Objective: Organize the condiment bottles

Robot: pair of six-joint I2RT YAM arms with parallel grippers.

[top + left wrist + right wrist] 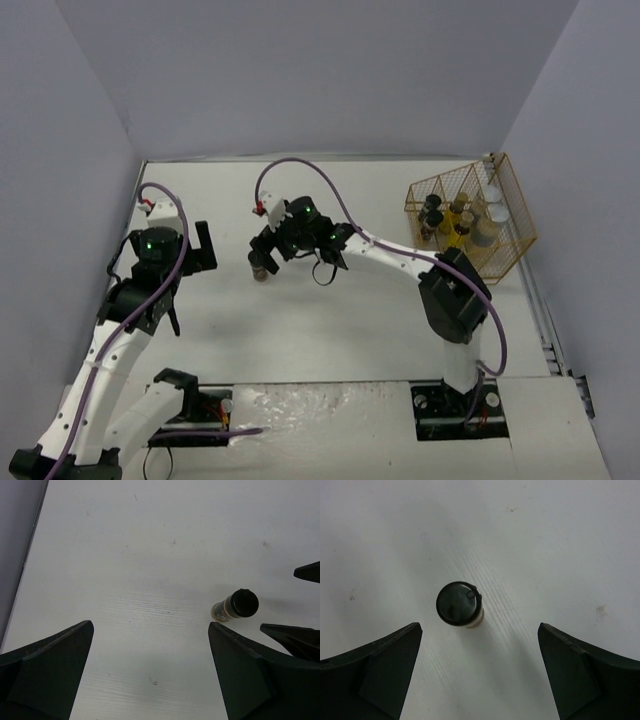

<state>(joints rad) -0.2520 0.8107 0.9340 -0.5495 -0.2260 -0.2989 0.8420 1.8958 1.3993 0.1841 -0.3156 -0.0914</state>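
One short dark black-capped bottle (pixel 262 269) stands upright on the white table. It shows in the right wrist view (pixel 460 605) just ahead of my right gripper (pixel 480 626), which is open and empty above it, the jaws apart on either side. My right gripper (pixel 266 250) hovers over the bottle. My left gripper (pixel 200 250) is open and empty to the left; in its view (pixel 151 625) the bottle (pixel 236 605) stands to the right. Several other condiment bottles (pixel 460 212) stand in the wire basket (pixel 515 215).
The gold wire basket sits at the table's far right, by the right wall. Grey walls close in the left, back and right. The right gripper's fingers (pixel 290 636) show at the right edge of the left wrist view.
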